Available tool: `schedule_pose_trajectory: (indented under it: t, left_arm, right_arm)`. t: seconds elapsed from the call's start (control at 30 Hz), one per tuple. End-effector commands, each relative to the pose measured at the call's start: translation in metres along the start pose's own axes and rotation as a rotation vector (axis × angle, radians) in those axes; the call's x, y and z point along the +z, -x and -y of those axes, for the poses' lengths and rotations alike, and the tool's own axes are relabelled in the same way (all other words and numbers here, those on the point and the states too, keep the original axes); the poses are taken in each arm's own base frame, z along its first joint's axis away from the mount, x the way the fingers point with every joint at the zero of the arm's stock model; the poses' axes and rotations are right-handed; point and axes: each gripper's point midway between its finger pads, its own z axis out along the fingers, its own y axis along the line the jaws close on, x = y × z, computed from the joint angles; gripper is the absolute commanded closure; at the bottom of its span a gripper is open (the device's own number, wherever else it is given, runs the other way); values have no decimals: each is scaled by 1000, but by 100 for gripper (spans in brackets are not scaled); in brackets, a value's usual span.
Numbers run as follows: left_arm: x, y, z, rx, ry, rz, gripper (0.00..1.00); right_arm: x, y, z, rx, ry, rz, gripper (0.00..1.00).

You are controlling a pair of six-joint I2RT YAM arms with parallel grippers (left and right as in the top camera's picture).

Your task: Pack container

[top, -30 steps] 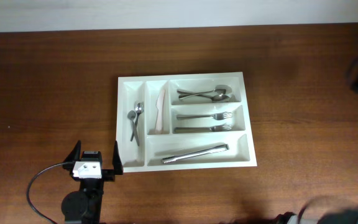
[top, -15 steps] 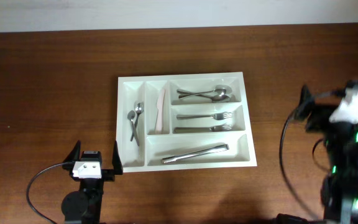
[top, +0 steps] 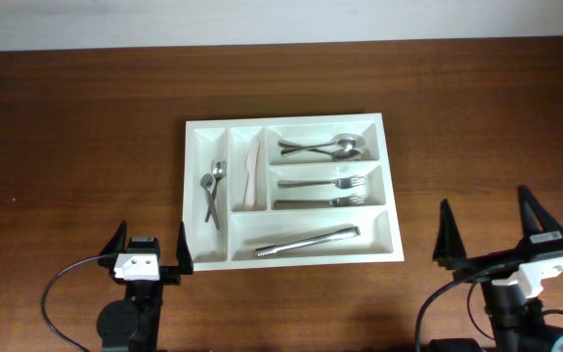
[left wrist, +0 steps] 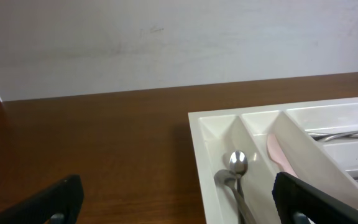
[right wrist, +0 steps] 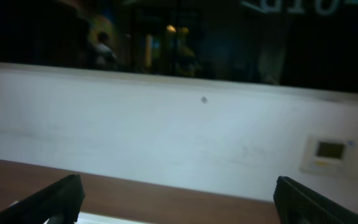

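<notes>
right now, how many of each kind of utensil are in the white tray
small spoons: 2
large spoons: 2
forks: 2
knife: 1
tongs: 1
total: 8

Seen from overhead, the black-bodied left gripper (top: pixel 151 246) and right gripper (top: pixel 489 233) each carry two tapered black fingers (top: pixel 182 246) on a white block (top: pixel 137 262) (small dark marks dot its face), a thin black cable (top: pixel 49 298) looping alongside.
</notes>
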Motion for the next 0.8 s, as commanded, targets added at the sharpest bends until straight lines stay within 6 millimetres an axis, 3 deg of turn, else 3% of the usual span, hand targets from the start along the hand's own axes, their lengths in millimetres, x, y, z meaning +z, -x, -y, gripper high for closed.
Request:
schedule_pose_trajectory:
  t: [0.0,0.3,0.47,0.77]
  left_arm:
    - [0,-2,-2,19,12,-1,1]
    - [0,-2,-2,19,12,-1,1]
    - [0,-2,-2,19,12,-1,1]
    - [0,-2,-2,19,12,-1,1]
  right_arm:
    - [1,-7,-12,14,55,27,1]
    - [3,-23,-14,2,56,123,1]
    - [-8,-42,-16,-2,55,152,1]
    - [0,-78,-16,-1,53,85,1]
